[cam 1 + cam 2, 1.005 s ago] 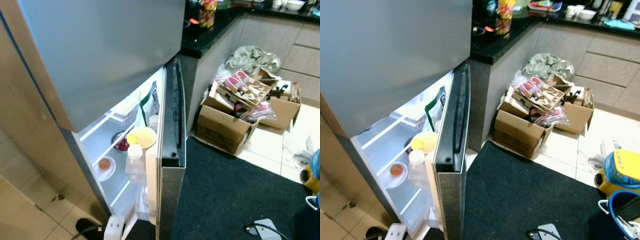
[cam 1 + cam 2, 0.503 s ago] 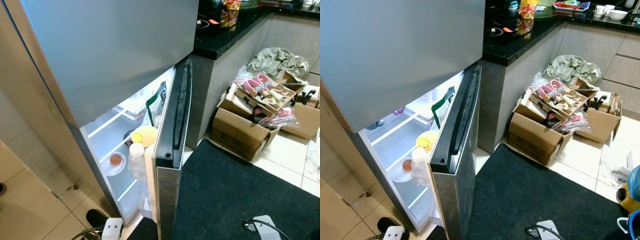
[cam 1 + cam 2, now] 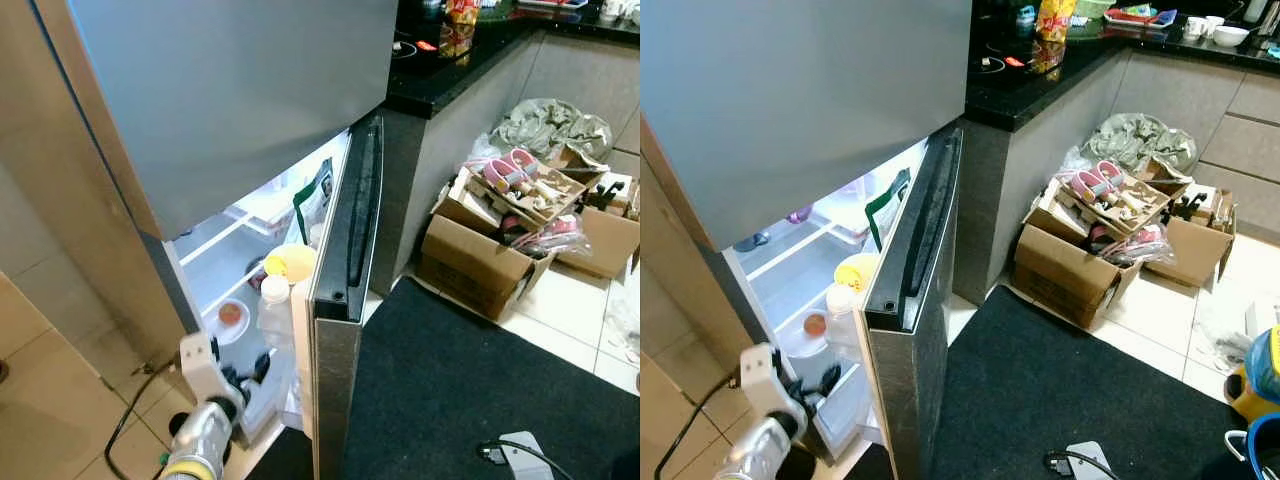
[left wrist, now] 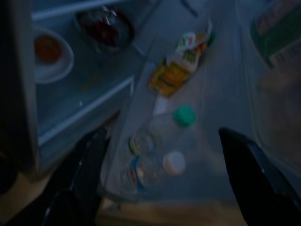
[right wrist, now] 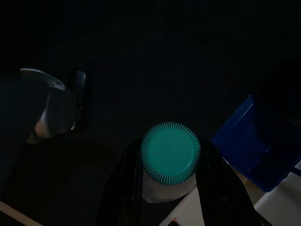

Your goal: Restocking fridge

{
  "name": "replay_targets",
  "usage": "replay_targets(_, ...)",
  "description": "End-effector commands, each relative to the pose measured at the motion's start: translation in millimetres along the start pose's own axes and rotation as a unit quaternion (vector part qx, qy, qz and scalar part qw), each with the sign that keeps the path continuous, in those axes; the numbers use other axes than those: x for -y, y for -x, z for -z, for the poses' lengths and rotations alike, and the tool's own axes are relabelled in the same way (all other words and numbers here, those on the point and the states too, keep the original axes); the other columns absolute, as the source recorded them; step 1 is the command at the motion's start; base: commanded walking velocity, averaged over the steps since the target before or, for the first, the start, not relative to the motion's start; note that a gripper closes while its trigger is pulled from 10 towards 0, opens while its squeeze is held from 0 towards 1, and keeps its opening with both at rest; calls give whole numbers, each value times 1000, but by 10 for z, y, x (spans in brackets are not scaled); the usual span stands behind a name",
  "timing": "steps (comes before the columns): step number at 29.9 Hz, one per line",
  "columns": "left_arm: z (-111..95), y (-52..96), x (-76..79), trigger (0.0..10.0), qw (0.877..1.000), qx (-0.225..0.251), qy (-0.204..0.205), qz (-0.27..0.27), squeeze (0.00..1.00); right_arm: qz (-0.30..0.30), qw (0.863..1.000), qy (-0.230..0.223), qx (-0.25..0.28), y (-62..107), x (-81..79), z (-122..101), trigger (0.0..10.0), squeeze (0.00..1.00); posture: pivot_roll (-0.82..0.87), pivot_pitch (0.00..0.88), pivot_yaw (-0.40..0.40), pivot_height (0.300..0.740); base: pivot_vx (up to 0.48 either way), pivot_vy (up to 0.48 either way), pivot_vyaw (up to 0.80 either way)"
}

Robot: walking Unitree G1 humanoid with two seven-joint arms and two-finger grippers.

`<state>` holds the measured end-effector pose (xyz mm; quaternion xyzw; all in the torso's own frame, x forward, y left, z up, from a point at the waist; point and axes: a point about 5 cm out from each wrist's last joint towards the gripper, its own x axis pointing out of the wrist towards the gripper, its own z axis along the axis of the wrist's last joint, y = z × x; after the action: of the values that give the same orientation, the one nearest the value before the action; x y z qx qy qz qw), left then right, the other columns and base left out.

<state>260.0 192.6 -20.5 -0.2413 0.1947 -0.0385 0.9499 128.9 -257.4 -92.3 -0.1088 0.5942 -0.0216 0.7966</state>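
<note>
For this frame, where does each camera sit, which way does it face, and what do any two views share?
Left and right eye views: on the head, looking forward and down at the open fridge door, cardboard box and dark mat; the left gripper reaches toward the fridge.
Left wrist view: along its open black fingers into the fridge's door shelf, at bottles and a crumpled packet.
Right wrist view: dark, facing down, fingers gripping a green-capped bottle.
Shared: the small dish shows from head and left wrist.
</note>
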Motion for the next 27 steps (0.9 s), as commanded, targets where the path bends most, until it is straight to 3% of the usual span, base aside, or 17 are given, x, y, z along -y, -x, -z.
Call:
replay_targets(1, -208, -100, 108, 10000, 998, 50, -6, 27, 0, 2, 1000, -3, 7, -2, -13, -41, 10000, 0, -43, 9, -9, 740, 0, 0, 0)
replay_targets(8, -320, -184, 243, 10000, 995, 81, 19, 55, 0, 2, 1000, -2, 6, -3, -24, -38, 10000, 0, -43, 5, -9, 740, 0, 0, 0)
replay_targets(9, -304, -231, 396, 10000, 992, 78, 21, 97, 0, 3, 1000, -1, 6, -3, -23, -39, 10000, 0, -43, 5, -9, 740, 0, 0, 0)
replay_targets(12, -288, -246, 463, 10000, 990, 74, 20, 117, 0, 3, 1000, 0, 6, -3, -22, -39, 10000, 0, -43, 5, -9, 740, 0, 0, 0)
replay_targets(14, -250, -260, 552, 10000, 988, 65, 10, 142, 0, 3, 1000, 0, 6, -3, -22, -41, 10000, 0, -43, 5, -9, 740, 0, 0, 0)
replay_targets(18, 20, -256, 916, 10000, 970, 7, -25, 243, 0, 3, 1000, -1, 7, -4, -30, -40, 10000, 0, -45, 1, -5, 740, 0, 0, 0)
replay_targets(20, 20, -256, 916, 10000, 970, 7, -25, 243, 0, 3, 1000, -1, 7, -4, -30, -40, 10000, 0, -45, 1, -5, 740, 0, 0, 0)
replay_targets(25, 137, -252, 1188, 10000, 952, -13, -32, 304, 0, 3, 1000, -2, 6, -5, -35, -32, 10000, 0, -39, 7, -10, 740, 0, 0, 0)
replay_targets(27, 137, -252, 1188, 10000, 952, -13, -32, 304, 0, 3, 1000, -2, 6, -5, -35, -32, 10000, 0, -39, 7, -10, 740, 0, 0, 0)
